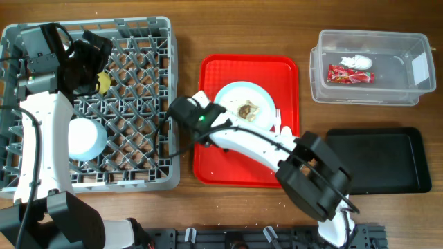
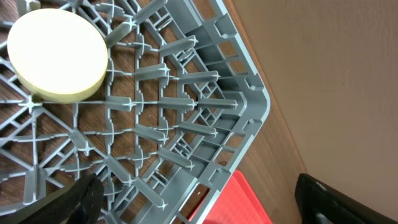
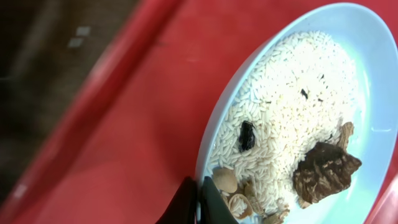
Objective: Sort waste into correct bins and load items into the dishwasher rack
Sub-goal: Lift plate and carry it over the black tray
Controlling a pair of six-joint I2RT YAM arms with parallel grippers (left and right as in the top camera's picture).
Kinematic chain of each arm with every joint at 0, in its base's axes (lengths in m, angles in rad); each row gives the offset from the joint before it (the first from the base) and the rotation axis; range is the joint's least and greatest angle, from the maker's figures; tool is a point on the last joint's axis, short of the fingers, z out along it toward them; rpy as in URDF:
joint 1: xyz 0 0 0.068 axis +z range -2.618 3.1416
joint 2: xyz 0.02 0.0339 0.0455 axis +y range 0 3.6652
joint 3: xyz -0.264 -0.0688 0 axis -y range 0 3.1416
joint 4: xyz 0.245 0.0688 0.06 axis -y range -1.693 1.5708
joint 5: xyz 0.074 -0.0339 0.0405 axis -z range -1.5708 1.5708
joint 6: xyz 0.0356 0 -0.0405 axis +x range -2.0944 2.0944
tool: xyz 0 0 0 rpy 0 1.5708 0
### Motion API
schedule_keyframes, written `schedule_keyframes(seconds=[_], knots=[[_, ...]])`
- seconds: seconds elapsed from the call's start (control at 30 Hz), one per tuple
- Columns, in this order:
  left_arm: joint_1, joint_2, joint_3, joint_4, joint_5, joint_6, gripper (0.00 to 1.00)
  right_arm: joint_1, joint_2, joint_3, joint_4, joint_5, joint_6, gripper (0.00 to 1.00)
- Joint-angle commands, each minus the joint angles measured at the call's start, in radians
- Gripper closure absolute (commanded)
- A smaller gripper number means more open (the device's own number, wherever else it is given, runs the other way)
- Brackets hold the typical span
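Right wrist view: the right pincer [image 3: 195, 200] is clamped narrow on the plate [image 3: 371, 59] rim, rice [image 3: 292, 93] inside; the left pincer [image 2: 199, 196] gapes wide above the rack [image 2: 186, 118].

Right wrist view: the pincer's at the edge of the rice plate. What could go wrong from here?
The right pincer seems to grip only the rim of the round pale blue plate, so it may slip or tilt when lifted. On a tilt, loose rice grains and brown scraps could spill onto the flat red plastic tray.
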Motion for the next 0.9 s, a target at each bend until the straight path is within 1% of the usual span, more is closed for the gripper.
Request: schedule_keyframes(seconds=[0.0, 0.17, 0.3, 0.37, 0.43, 0.57, 0.67, 0.7, 0.87], knots=[[0.002, -0.019, 0.015, 0.003, 0.011, -0.006, 0.0, -0.039, -0.022, 0.082, -0.023, 0.054, 0.036, 0.96], [0.002, -0.019, 0.015, 0.003, 0.011, -0.006, 0.0, -0.071, -0.026, 0.183, -0.089, 0.058, 0.007, 0.96], [0.002, -0.019, 0.015, 0.003, 0.011, -0.006, 0.0, -0.084, -0.028, 0.231, -0.162, 0.149, 0.013, 0.96], [0.002, -0.019, 0.015, 0.003, 0.011, -0.006, 0.0, -0.092, -0.028, 0.262, -0.232, 0.197, 0.07, 0.96], [0.002, -0.019, 0.015, 0.003, 0.011, -0.006, 0.0, -0.104, -0.028, 0.302, -0.289, 0.198, 0.113, 0.96], [0.002, -0.019, 0.015, 0.003, 0.011, -0.006, 0.0, -0.147, -0.037, 0.346, -0.336, 0.198, 0.191, 0.96], [0.002, -0.019, 0.015, 0.003, 0.011, -0.006, 0.0, -0.205, -0.068, 0.346, -0.373, 0.198, 0.301, 0.96], [0.002, -0.019, 0.015, 0.003, 0.011, -0.006, 0.0, -0.247, -0.094, 0.346, -0.393, 0.198, 0.356, 0.96], [0.002, -0.019, 0.015, 0.003, 0.011, -0.006, 0.0, -0.369, -0.185, 0.346, -0.434, 0.163, 0.404, 0.96]])
